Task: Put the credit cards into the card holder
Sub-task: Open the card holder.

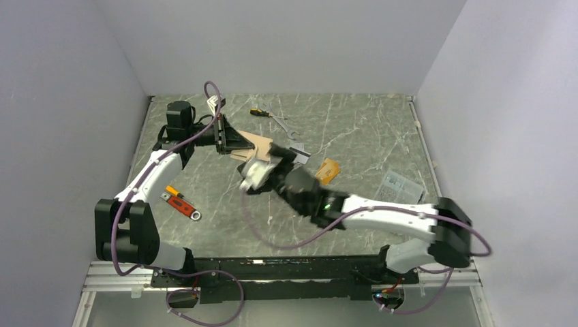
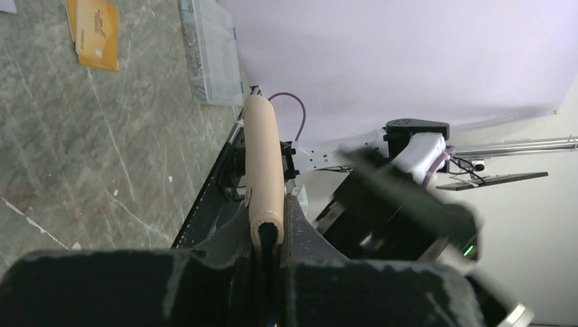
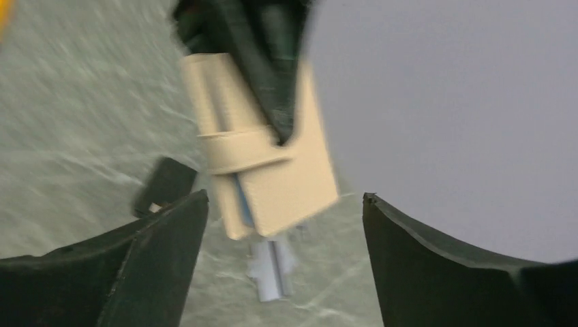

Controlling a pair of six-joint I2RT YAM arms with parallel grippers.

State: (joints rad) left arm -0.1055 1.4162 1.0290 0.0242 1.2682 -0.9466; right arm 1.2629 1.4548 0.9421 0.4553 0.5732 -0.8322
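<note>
Top view: the left arm reaches to the far left of the table [image 1: 354,136]. The left gripper [image 1: 232,142] is clamped on the left end of the card holder [image 1: 257,143], which sticks out to the right, lifted off the surface. The right arm stretches from its near-right base across to the middle. The right gripper [image 1: 267,160] sits just near of the holder, pointing at it. From here its jaws are too small to read. The orange card [image 1: 328,170] lies flat to the right of both grippers, apart from them. The clear plastic box [image 1: 399,185] lies further right.

Left wrist view: the card holder [image 2: 263,163] is seen edge-on as a narrow tan strip. It is pinched at its near end between the closed fingers [image 2: 232,235] of the left gripper [image 2: 267,240]. The orange card [image 2: 95,30] and the clear box [image 2: 211,51] lie on the table beyond. The right arm [image 2: 402,204] is blurred, beside the holder.

Right wrist view: the right gripper [image 3: 285,197] has its two fingers [image 3: 163,252] spread wide, touching nothing. The card holder [image 3: 279,170] hangs between and beyond them, folded, with its tab wrapped round it and a blue sliver at one edge. The dark left gripper [image 3: 262,61] holds it from above. A black card [image 3: 163,187] lies on the table beside the holder. A silver-grey shape [image 3: 272,276] under it is too blurred to name.
</note>
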